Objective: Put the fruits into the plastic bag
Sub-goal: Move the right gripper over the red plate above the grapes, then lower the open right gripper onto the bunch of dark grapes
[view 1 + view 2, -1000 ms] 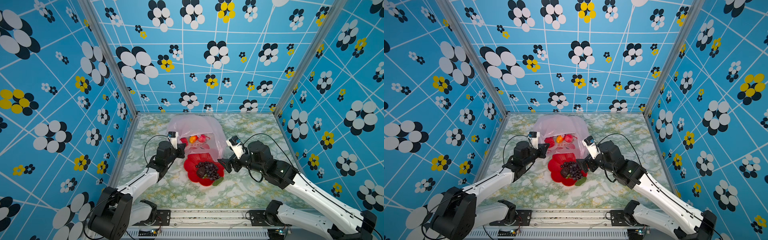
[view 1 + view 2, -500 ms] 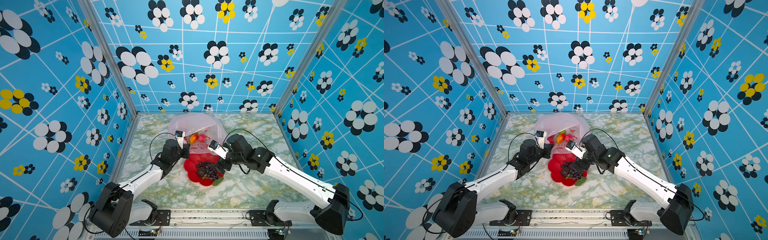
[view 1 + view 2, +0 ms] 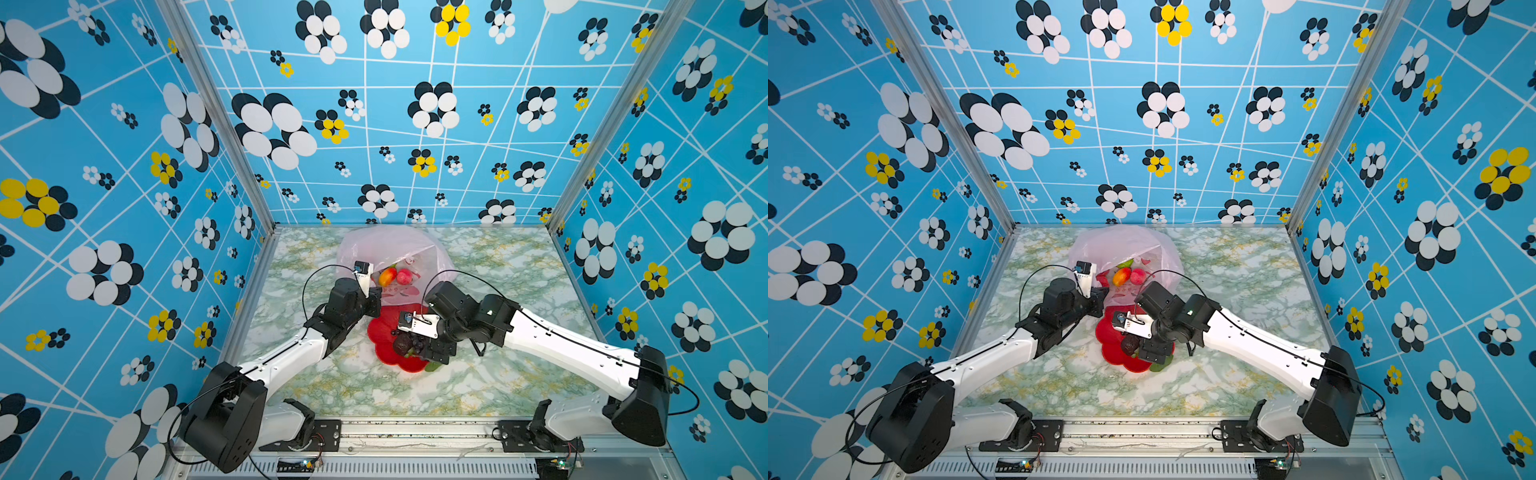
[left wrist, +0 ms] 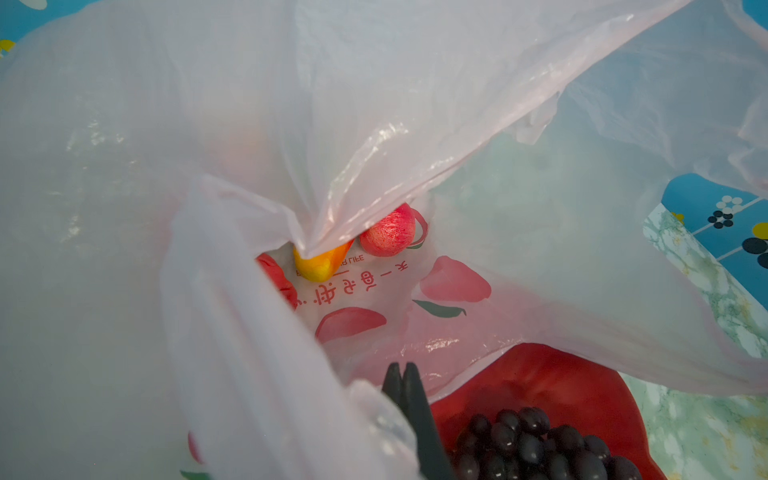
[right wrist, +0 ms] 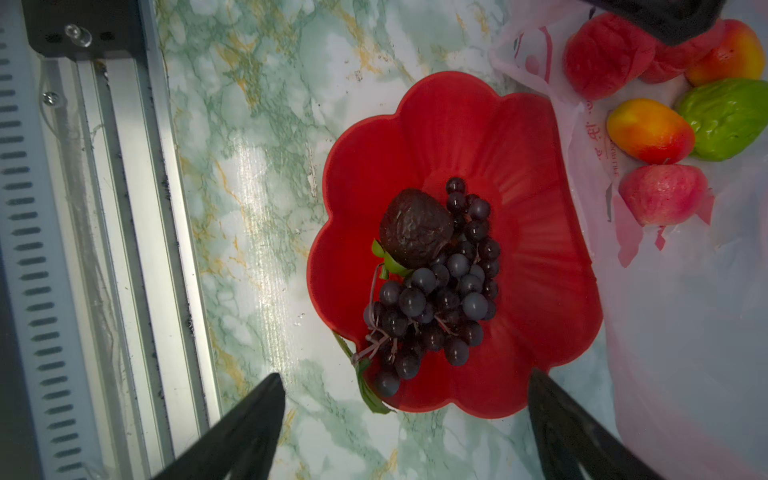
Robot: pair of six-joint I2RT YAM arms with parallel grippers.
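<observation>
Watching from beside the rig: the left gripper is clenched tight on the near edge of the plastic bag. The bag sits toward the back middle of the marble table, mouth facing the arms. Inside it I can see a mango, a bumpy green fruit, a pinkish apple and a red apple. The bag's lip overlaps the rim of the red flower plate. 2 fruits are on the plate, touching: the grape bunch and the dark brown fruit. The right gripper hangs over the plate, jaws spread wide, nothing in them.
</observation>
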